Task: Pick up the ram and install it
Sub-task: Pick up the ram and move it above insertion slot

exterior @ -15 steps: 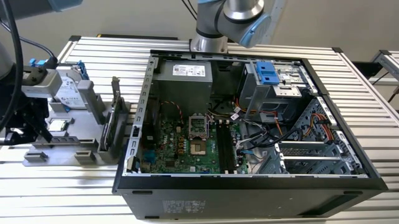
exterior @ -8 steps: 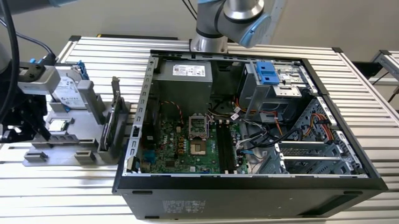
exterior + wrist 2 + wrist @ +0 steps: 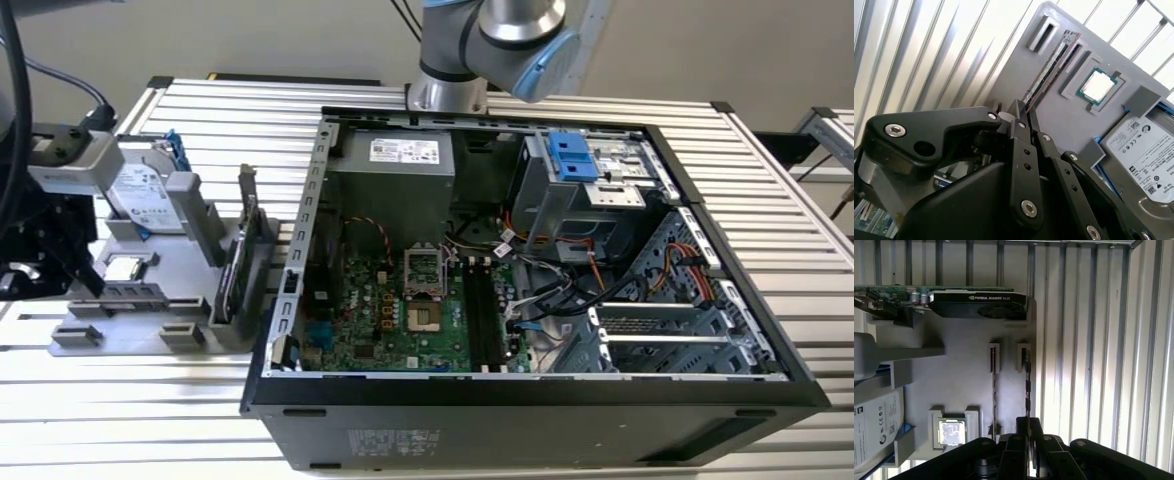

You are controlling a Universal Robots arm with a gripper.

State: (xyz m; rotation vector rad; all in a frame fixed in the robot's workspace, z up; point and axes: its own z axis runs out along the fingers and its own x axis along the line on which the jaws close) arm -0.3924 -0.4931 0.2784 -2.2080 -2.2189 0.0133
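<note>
Where the pincer (image 3: 1024,109) hangs over the grey holder (image 3: 1074,125), its fingers are pinched in tight on the near end of the ram (image 3: 1051,65). The ram is held up on edge, out of the holder's outer brackets, beside the slatted counter (image 3: 1094,365). A processor (image 3: 951,432) lies near, a hard drive (image 3: 1146,150) further off.

Arm (image 3: 497,35): silver tubular joints with a light-blue cap. Gripper (image 3: 1023,108): matte black linkage bars fastened by silver screws (image 3: 895,130).
</note>
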